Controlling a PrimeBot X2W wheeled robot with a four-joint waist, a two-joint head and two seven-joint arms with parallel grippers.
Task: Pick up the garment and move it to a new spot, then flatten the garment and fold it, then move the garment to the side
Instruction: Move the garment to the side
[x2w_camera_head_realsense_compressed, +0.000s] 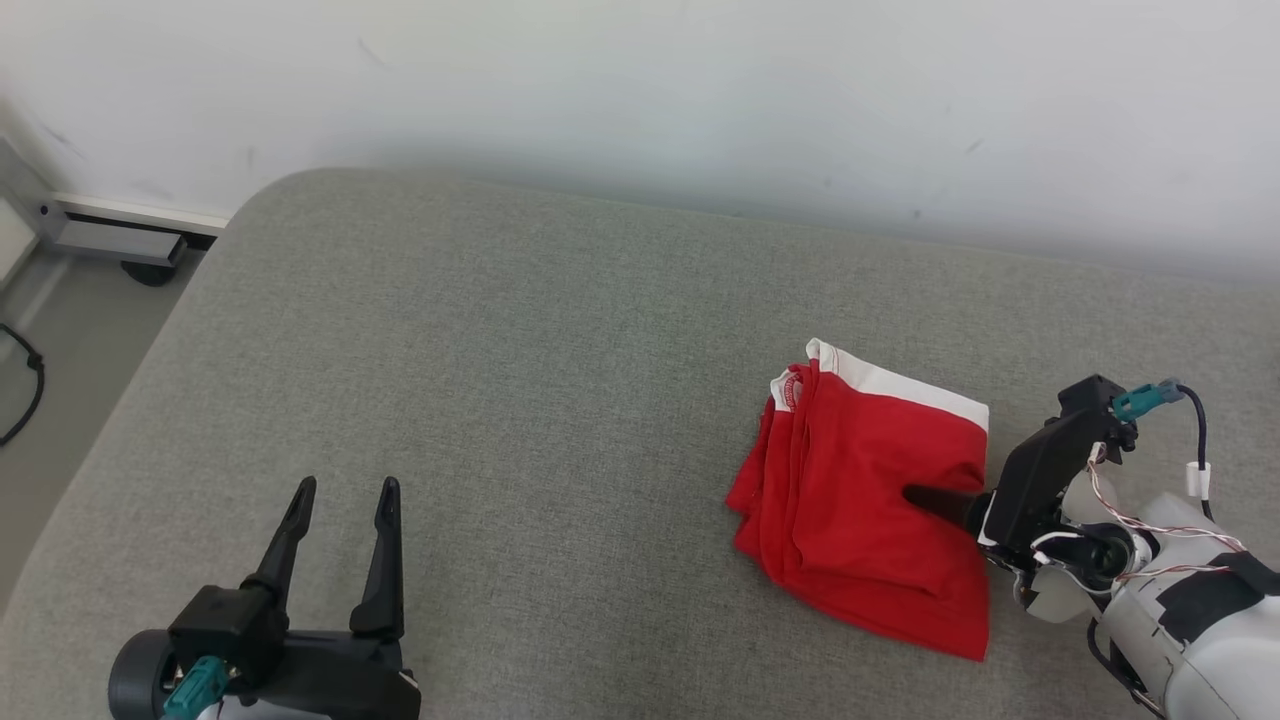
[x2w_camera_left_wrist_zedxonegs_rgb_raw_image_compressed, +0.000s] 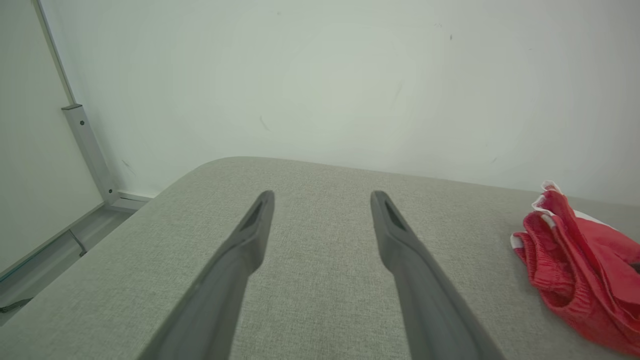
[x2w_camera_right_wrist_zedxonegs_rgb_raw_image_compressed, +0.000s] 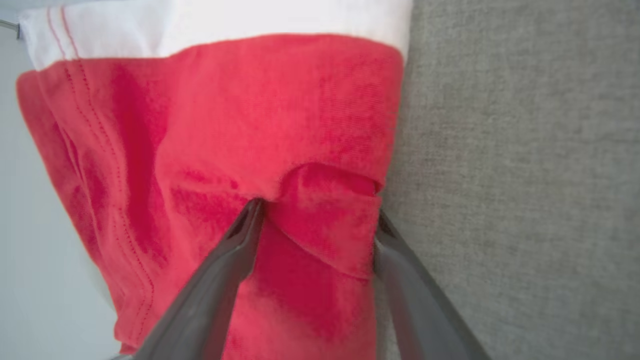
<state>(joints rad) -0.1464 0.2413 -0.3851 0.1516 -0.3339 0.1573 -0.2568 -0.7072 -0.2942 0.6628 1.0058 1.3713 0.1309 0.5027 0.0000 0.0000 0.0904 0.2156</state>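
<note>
1. Closest to my right wrist lens, the right gripper (x2w_camera_right_wrist_zedxonegs_rgb_raw_image_compressed: 317, 210) has its two dark fingers spread wide and unclenched. A raised tuck of the red garment (x2w_camera_right_wrist_zedxonegs_rgb_raw_image_compressed: 225, 125) lies between them. Cloth touches both fingers, but I see no pinch on it.
2. From the head camera, that gripper reaches into the garment from its right edge. One finger lies across the red cloth about halfway down that edge, and the other finger is hidden from me there.
3. My target, the garment, sits folded into a rough rectangle on the grey cushion (x2w_camera_head_realsense_compressed: 500, 350), with stacked layers showing along its left edge.
4. On the garment's far edge runs a white band (x2w_camera_head_realsense_compressed: 900, 385), joined to the red cloth. A small round print (x2w_camera_head_realsense_compressed: 793, 390) sits at the garment's far-left corner, too small for me to read.
5. Well to the left of the garment and nearer to me, the left gripper (x2w_camera_head_realsense_compressed: 347, 490) has its fingers apart with nothing between them, over bare cushion. It does not touch the surface.
6. Through the left wrist lens, the garment lies off to the right of those fingertips, well apart from them.
7. Beyond the garment stands a white wall (x2w_camera_head_realsense_compressed: 640, 80). Far to the garment's left, a grey metal rail (x2w_camera_head_realsense_compressed: 110, 235) runs along the foot of that wall.
</note>
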